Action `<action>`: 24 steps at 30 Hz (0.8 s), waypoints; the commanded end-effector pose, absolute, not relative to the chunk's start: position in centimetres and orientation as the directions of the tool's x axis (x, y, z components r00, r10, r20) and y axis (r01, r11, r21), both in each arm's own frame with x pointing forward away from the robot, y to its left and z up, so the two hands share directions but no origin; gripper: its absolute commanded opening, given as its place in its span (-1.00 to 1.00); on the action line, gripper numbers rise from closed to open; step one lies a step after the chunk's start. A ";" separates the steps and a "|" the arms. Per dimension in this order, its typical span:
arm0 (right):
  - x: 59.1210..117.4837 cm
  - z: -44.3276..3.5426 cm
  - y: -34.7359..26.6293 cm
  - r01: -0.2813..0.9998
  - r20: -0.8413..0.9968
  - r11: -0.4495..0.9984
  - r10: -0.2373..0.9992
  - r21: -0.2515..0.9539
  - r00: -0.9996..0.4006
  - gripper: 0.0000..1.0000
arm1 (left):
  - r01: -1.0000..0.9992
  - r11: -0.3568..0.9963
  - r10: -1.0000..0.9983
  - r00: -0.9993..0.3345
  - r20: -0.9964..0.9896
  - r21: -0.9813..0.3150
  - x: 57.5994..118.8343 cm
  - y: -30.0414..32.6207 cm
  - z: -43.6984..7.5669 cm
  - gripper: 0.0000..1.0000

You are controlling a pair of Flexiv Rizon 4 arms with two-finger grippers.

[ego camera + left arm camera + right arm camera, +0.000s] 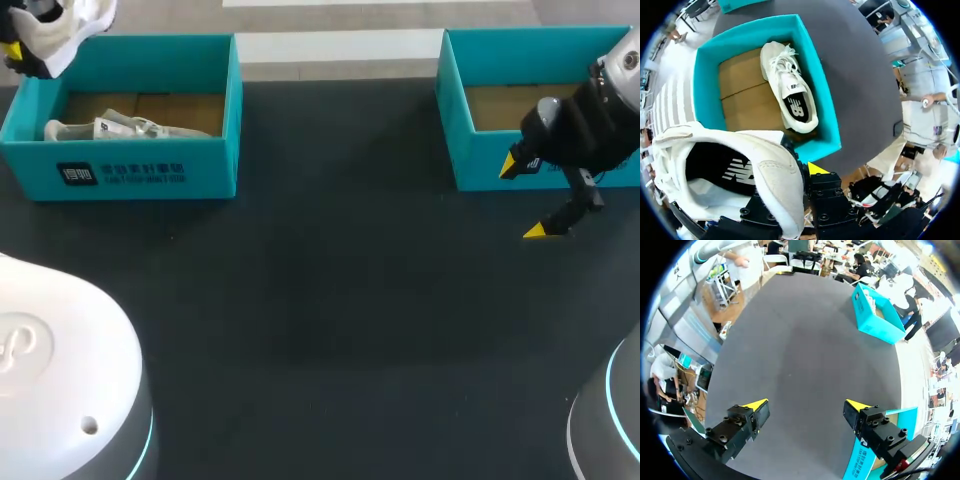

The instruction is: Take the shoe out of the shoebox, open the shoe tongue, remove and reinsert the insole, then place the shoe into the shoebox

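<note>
White shoe [771, 172], mostly cropped overhead, pinched by left fingers [816, 169]; right fingers [756, 406] spread.

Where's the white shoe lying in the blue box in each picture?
Head view: the lying shoe is inside the left teal box, by its front wall.
Left wrist view: inside that box, at, beyond the held shoe.
Right wrist view: not made out; the box stands far across the table.
Shared landmark: the left teal box.

L shoebox [150, 172] is set at table [330, 300] left, R shoebox [472, 160] at right. 1st shoe [120, 129] is laid in L shoebox; 2nd shoe [72, 25] is held above its far-left corner.
</note>
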State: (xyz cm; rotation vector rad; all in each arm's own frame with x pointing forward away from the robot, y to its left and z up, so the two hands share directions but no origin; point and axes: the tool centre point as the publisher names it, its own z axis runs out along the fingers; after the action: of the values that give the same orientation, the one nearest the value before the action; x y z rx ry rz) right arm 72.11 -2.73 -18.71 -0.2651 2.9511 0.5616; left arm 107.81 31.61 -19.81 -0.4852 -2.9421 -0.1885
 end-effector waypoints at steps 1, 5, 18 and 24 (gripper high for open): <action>72.2 -18.8 -2.6 -0.193 -0.154 0.917 -0.147 0.349 -0.977 1.00 | 0.882 0.471 0.845 -0.453 0.283 0.005 109.2 32.8 -19.2 -1.00; 72.2 -18.8 -2.6 -0.193 -0.154 0.917 -0.147 0.349 -0.977 1.00 | 0.967 0.256 0.930 -0.246 0.275 0.000 109.9 33.5 -18.9 -1.00; 72.2 -18.8 -2.6 -0.193 -0.154 0.917 -0.147 0.349 -0.977 1.00 | 0.996 0.086 0.971 -0.081 0.226 -0.012 109.9 33.8 -18.8 -1.00; 72.2 -18.8 -2.6 -0.193 -0.154 0.917 -0.147 0.349 -0.977 1.00 | 0.996 0.086 0.971 -0.081 0.226 -0.012 109.9 33.8 -18.8 -1.00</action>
State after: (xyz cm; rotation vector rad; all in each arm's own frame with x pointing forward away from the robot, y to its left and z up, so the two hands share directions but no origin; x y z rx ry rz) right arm 72.11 -2.73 -18.71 -0.2651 2.9511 0.5616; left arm 110.60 33.67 -18.86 -1.5942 -2.4665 -0.2078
